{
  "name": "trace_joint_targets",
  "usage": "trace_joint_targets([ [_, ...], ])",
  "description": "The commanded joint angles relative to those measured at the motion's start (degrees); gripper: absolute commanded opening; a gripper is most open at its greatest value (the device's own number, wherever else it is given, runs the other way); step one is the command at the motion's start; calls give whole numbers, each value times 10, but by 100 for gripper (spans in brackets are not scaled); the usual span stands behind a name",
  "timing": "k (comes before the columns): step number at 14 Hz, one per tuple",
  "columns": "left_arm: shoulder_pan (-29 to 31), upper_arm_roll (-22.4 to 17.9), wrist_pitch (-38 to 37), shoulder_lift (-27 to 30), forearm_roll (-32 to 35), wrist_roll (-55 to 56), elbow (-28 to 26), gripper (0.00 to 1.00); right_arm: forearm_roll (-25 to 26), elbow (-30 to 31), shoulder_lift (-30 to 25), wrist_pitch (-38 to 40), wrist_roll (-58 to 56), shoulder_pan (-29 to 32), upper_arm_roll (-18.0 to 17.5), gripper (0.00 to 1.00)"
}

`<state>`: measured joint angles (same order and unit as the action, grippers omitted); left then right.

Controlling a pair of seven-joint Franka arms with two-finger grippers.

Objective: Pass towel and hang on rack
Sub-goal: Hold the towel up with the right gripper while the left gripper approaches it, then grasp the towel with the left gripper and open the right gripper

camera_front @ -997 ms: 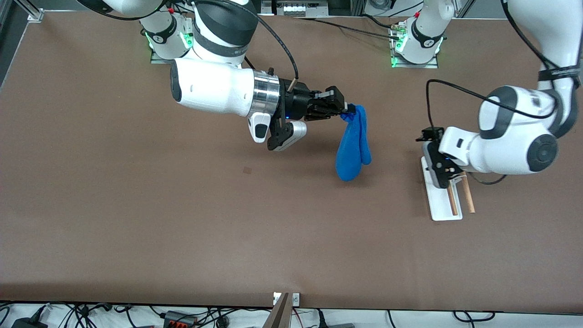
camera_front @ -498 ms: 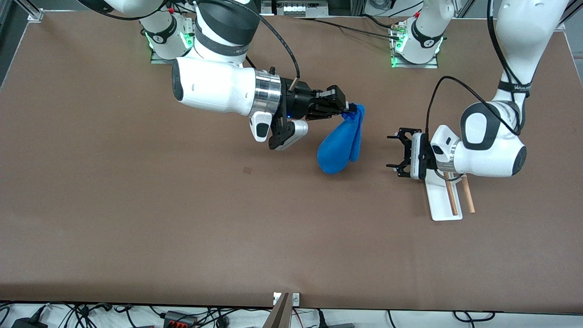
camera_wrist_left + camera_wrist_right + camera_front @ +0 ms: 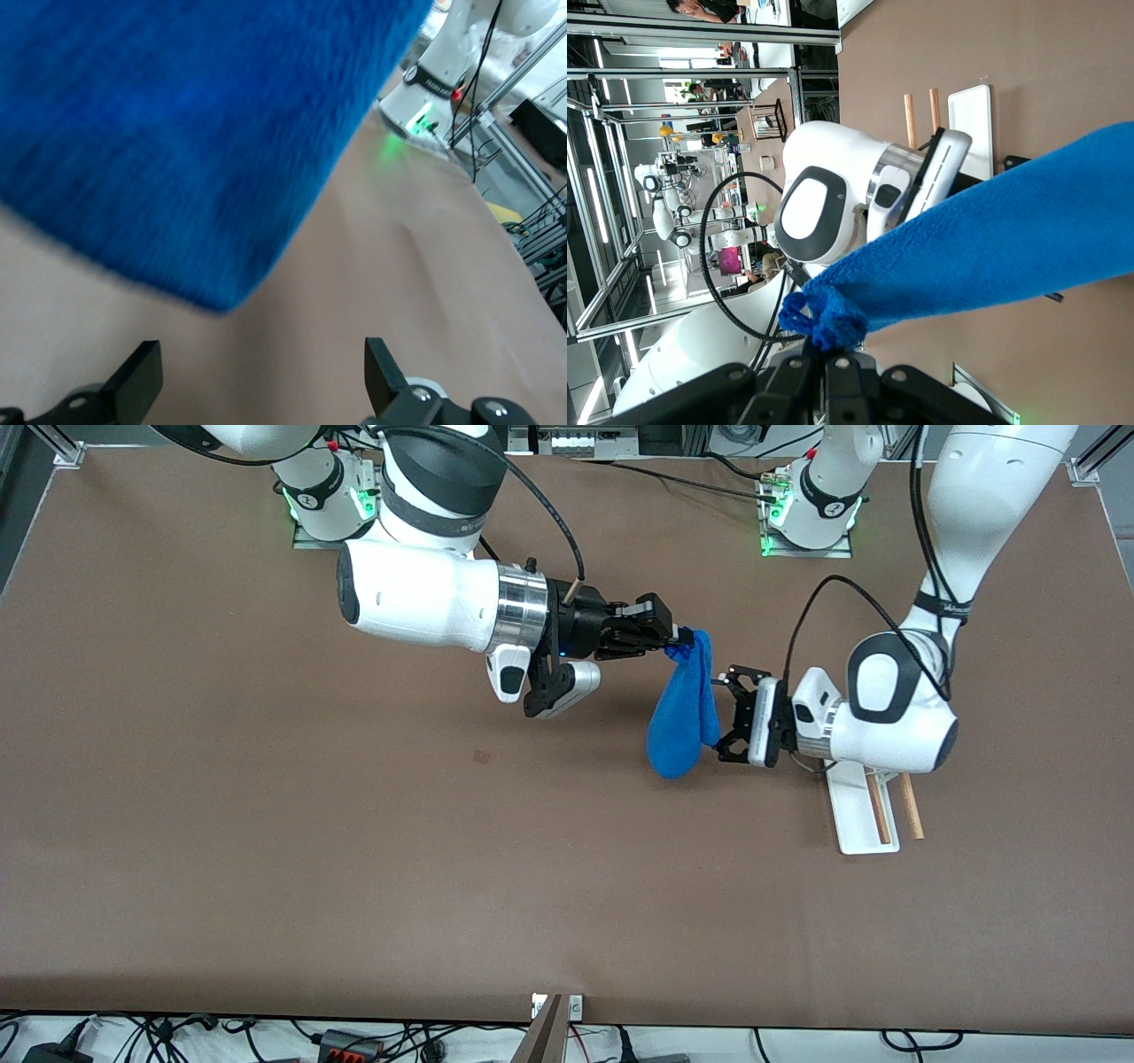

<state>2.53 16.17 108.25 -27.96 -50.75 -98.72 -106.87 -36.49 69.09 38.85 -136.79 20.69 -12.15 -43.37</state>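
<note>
Front view: right gripper (image 3: 680, 638) clamped on top corner of the towel (image 3: 680, 713), which hung in the air over mid-table, long axis running down from the pinch. Left gripper (image 3: 728, 719) level with the towel's lower half, fingers spread wide, one above and one below, cloth edge just at the mouth (touching or not, could not tell). Rack (image 3: 864, 808) on the table under the left arm's wrist, toward the left arm's end. Left wrist view: towel (image 3: 177, 133) close ahead of the spread fingertips (image 3: 142, 376), not yet between them. Right wrist view: bunched corner pinched between shut fingers (image 3: 811, 372), rack (image 3: 966, 115) farther off. Against a second earlier: left gripper swung off the rack and closed in on the towel, which swung and settled.
</note>
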Motion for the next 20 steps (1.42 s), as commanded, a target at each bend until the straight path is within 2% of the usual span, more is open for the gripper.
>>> trace_joint_targets([
  [1,5,4,7,-9,-57,-87,-16,100,-3,0,1,-8,0,-4,0,0],
  [4,4,4,8,-37,-92,-128,-14,100,-3,2,1,-8,-1,-4,1,0],
  [7,4,5,8,-35,-97,-132,-8,100,-3,3,1,-11,-1,-4,1,0],
  [10,-2,11,12,-36,-153,-161,-5,100,-3,3,1,-11,-1,-3,1,0],
  [12,-2,11,12,-35,-156,-162,-2,98,-3,3,1,-11,-1,-3,1,0],
  [13,-3,11,13,-36,-160,-164,-1,92,-3,3,1,-11,-1,-3,1,0],
  [14,-7,11,13,-38,-166,-169,7,78,-3,3,1,-11,-1,-3,1,0],
  [15,-14,11,13,-40,-166,-171,11,56,-3,3,1,-11,-1,-3,1,0],
  [17,-17,11,15,-43,-168,-170,18,27,-3,3,1,-11,-1,-3,1,0],
  [20,-21,11,21,-43,-170,-170,18,0,-3,3,1,-11,-1,-3,1,0],
])
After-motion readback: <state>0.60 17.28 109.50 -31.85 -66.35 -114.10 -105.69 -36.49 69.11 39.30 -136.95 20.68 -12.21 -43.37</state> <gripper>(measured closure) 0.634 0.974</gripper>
